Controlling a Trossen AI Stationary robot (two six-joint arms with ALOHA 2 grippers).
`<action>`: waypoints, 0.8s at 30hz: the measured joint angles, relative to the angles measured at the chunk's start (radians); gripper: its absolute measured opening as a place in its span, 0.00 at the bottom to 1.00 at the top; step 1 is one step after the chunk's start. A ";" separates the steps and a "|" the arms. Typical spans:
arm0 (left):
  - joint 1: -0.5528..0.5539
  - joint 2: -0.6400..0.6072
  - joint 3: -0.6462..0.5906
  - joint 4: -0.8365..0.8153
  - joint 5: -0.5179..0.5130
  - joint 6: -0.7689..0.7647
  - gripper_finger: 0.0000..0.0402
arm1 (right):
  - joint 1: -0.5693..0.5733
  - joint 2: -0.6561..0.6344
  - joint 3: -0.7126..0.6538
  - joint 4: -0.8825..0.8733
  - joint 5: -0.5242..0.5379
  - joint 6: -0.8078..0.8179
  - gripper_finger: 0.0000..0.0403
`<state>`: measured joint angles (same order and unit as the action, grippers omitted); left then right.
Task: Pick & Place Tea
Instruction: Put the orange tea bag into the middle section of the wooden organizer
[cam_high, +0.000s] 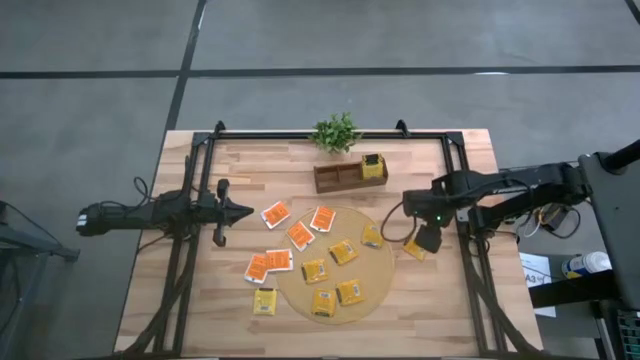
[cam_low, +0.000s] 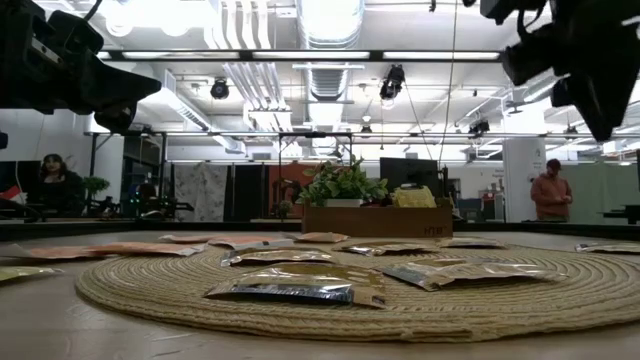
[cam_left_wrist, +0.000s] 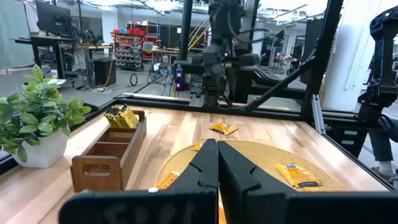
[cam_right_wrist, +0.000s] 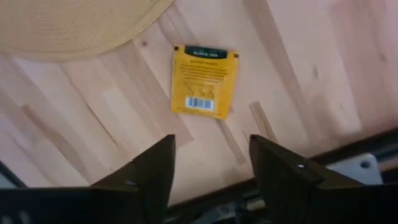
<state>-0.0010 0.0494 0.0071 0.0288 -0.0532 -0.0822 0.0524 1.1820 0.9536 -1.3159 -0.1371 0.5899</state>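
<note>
A yellow tea packet (cam_right_wrist: 204, 79) lies flat on the table (cam_right_wrist: 298, 56) just beside the round woven mat (cam_right_wrist: 74, 22), off its rim. The right gripper (cam_right_wrist: 211, 163) hovers above it, fingers spread, empty. The left gripper (cam_left_wrist: 217, 163) waits pressed together. Flat against the wood, the packet may slide instead of lifting.

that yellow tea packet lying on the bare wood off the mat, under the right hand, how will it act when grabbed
The yellow tea packet lies flat on the wooden table, so pinching an edge may be hard. It looks thin and light, so it will probably flex or slide if nudged.
</note>
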 joint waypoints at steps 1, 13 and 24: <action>0.000 0.000 0.000 0.000 0.000 0.000 0.00 | 0.009 0.001 -0.015 0.022 0.000 0.010 0.52; 0.000 0.000 0.000 0.000 0.000 0.000 0.00 | 0.076 0.071 -0.123 0.221 0.056 0.133 0.65; 0.001 0.000 0.000 0.000 0.000 0.000 0.00 | 0.100 0.231 -0.145 0.318 0.111 0.137 0.66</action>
<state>-0.0002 0.0493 0.0074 0.0288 -0.0531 -0.0822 0.1526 1.4132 0.8083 -0.9977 -0.0261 0.7271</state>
